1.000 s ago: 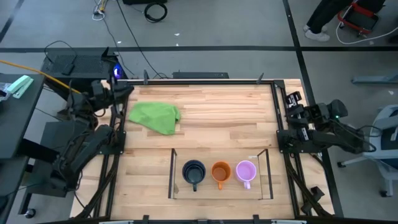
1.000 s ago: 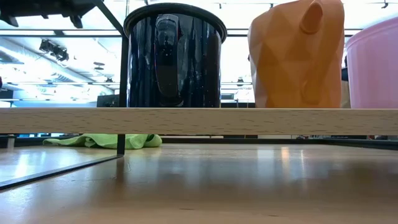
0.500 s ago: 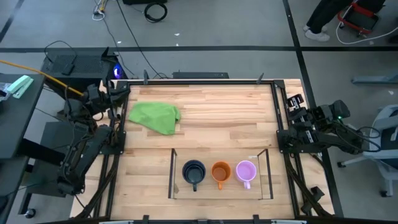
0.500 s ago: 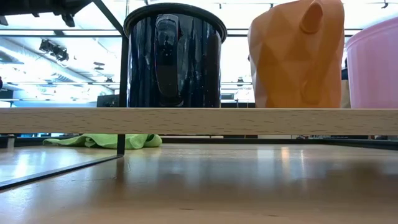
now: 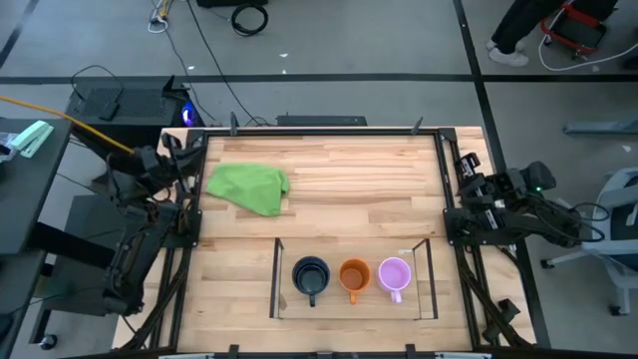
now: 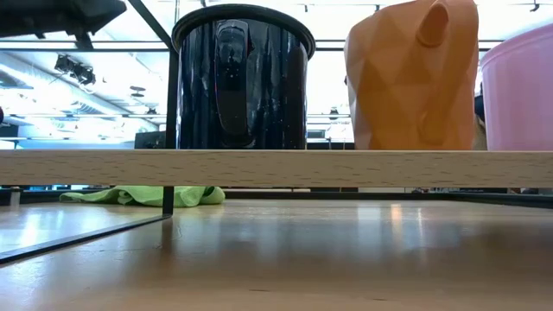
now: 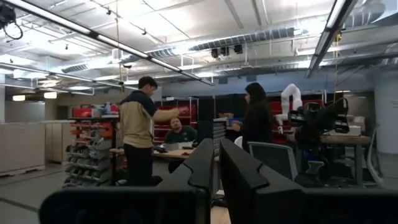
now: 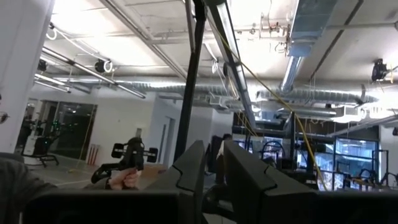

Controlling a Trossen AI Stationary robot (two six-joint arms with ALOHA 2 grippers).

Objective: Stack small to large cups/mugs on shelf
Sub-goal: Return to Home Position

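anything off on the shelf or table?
Nothing stands out. The black mug, orange mug and light purple mug stand upright in a row on the shelf, none tipped. The green cloth lies crumpled on the table, apart from the shelf. Left gripper and right gripper sit at the table's side edges.

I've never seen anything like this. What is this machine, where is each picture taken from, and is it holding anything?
It is a robot: two dark arms, one at each side of a wooden table, each ending in a two-finger pincer. One picture looks straight down; one looks level across the table-top, so everything looms large; two come from wrist cameras, looking past the left pincer and the right pincer into the room. On the table are a green cloth and a low shelf holding a black mug, an orange mug and a light purple mug in a row. Both pincers are shut and empty.
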